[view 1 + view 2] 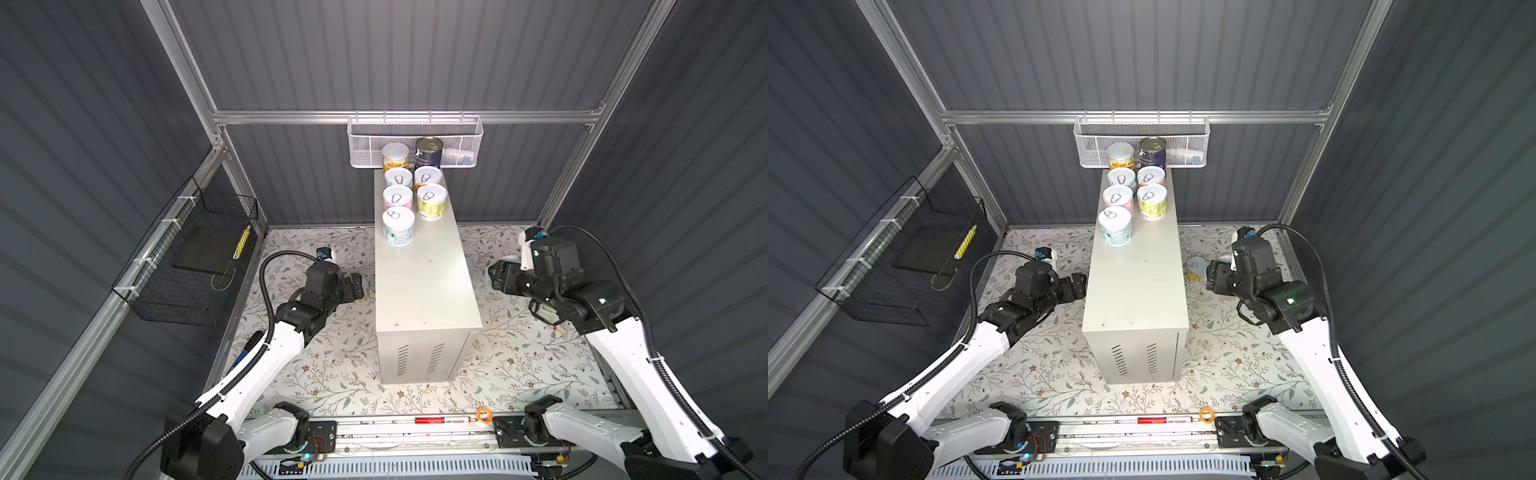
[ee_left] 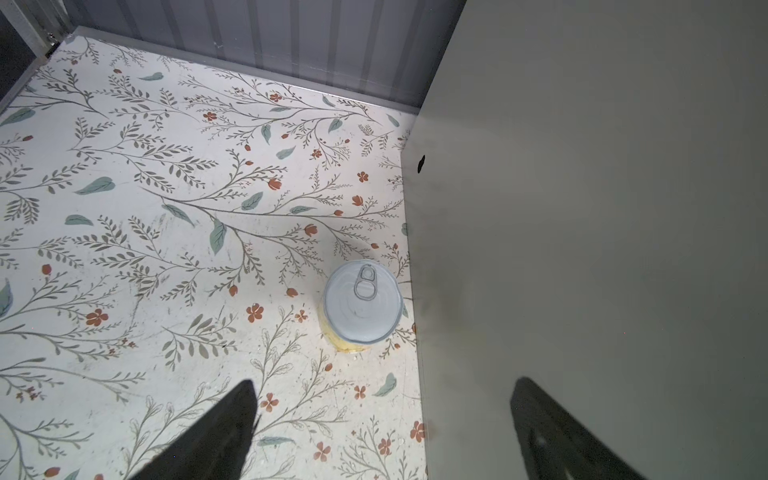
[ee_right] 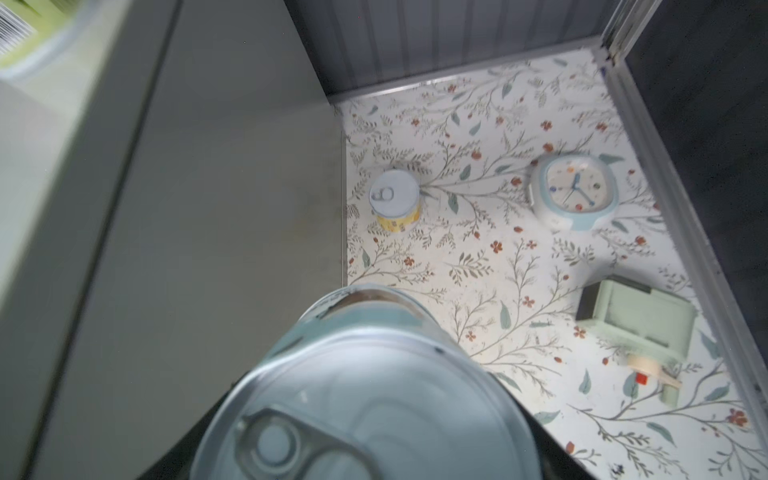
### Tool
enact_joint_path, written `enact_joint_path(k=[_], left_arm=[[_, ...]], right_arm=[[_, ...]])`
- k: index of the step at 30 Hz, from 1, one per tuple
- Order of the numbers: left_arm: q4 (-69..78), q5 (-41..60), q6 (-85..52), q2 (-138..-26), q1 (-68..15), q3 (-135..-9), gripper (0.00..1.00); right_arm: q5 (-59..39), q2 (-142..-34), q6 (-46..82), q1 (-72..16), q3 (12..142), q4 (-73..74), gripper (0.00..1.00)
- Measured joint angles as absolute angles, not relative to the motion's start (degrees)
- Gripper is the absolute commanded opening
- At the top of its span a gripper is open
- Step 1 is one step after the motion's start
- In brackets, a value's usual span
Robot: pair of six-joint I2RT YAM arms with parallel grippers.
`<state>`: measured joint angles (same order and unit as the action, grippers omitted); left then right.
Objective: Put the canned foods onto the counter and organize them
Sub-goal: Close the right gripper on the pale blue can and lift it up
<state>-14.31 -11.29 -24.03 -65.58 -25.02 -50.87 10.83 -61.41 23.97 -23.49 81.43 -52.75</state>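
Left gripper point(image 2: 384, 382): spread wide, empty.
Right gripper point(image 1: 1214, 276): clamped on blue can point(image 3: 365, 395); grasp made plain by wrist view alone.

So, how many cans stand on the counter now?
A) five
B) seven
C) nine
B: seven cans stand on the counter, four in one row and three in the row beside it.
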Motion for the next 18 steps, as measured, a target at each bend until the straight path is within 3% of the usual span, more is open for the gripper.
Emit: enact_joint_path(k=[6,18], left_arm=[[-15.2,-10.8,-22.9,-65.6,-24.6,-51.3,0.96],[-17.2,-10.4,-22.5,-65.4,-24.4,-52.6,0.96]], right_arm=[[15.0,-65.7,22.0,-28.9,95.4,-57.2,0.00],[15.7,-84.5,16.0,-38.2,122.9,-66.6,0.00]])
